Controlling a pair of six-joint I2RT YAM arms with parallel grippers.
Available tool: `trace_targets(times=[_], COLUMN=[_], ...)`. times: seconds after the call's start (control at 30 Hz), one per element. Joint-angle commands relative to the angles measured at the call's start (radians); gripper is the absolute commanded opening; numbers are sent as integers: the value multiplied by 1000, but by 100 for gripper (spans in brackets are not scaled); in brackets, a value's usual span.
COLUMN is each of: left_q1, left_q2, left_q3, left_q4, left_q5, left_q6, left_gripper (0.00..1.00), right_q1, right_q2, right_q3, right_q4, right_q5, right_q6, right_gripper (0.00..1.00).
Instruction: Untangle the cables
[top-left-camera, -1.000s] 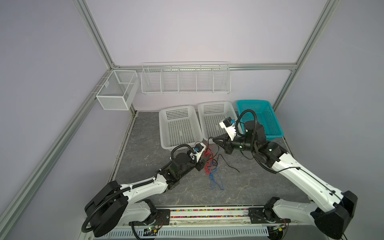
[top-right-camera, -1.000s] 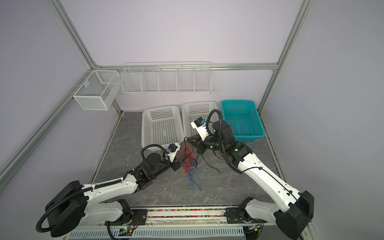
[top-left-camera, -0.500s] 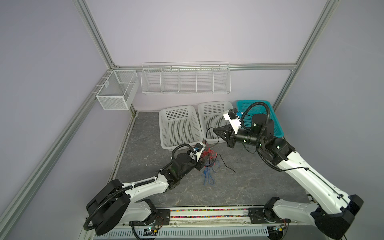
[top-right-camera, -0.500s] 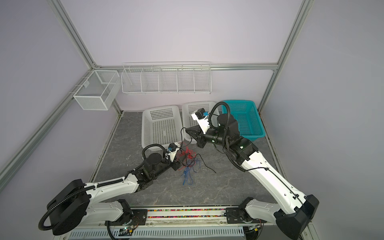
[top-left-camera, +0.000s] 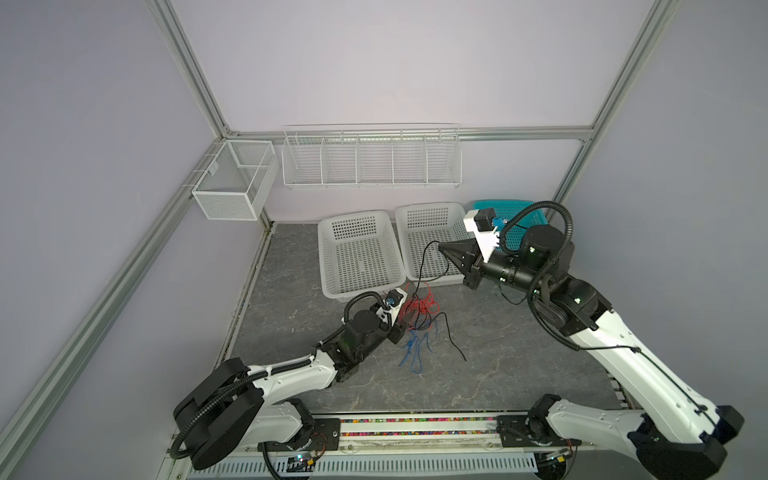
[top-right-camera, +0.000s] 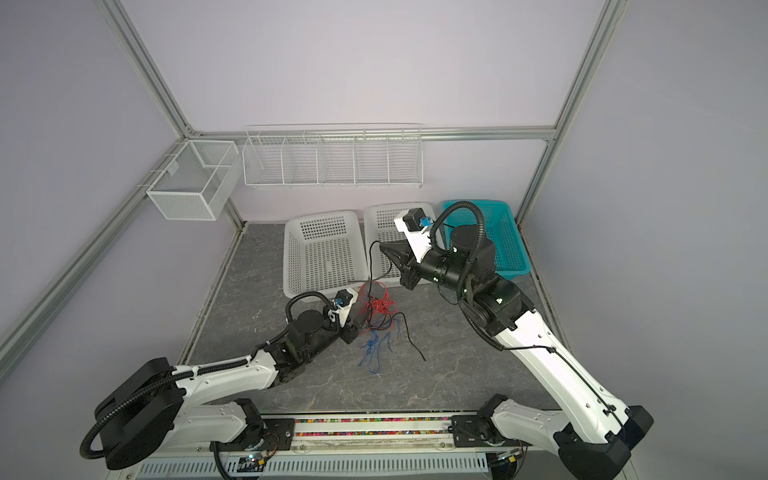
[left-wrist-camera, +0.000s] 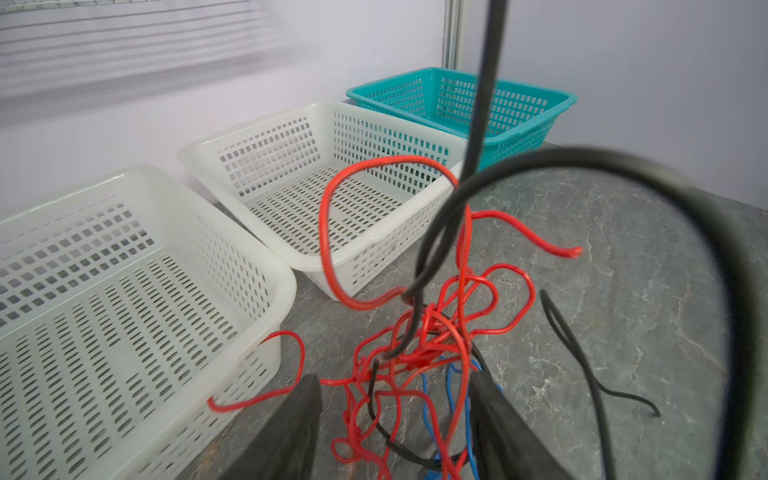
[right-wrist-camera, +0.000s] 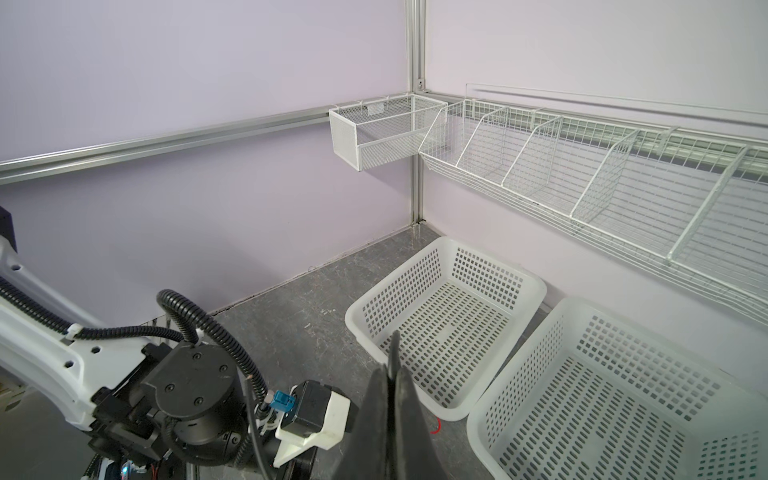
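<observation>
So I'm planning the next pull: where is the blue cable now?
In both top views the blue cable lies on the tabletop near the middle, just in front of the red cable, beside the left end effector.

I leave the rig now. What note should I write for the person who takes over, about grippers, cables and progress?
Right gripper: shut on the black cable, held up near the white baskets; the cable hangs down into the tangle.
Left gripper: open, low, straddling the tangle.
Red cable and blue cable: tangled together on the table.
Done: no cable free yet.
Left: pull black out, then part red from blue.
</observation>
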Motion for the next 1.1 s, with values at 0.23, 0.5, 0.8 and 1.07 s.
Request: trace_targets(times=[0.23, 0.5, 0.8, 1.07], left_q1=[-3, -3, -4, -3], left_q2=[-153, -128, -14, 11], left_q3=[-5, 45, 101, 114], left_q4=[-61, -37, 35, -28], left_q5=[70, 196, 214, 102], left_q6=[-2, -52, -78, -102], left_gripper=[60, 64, 64, 0], right_q1=[4, 5, 5, 3], right_q2=[7, 39, 41, 23], right_q3=[13, 11, 7, -4], right_q4=[21, 29, 30, 16], right_q5=[37, 41, 43, 289], right_q6=[-51, -49, -47, -37], right_gripper=[7, 6, 7, 7])
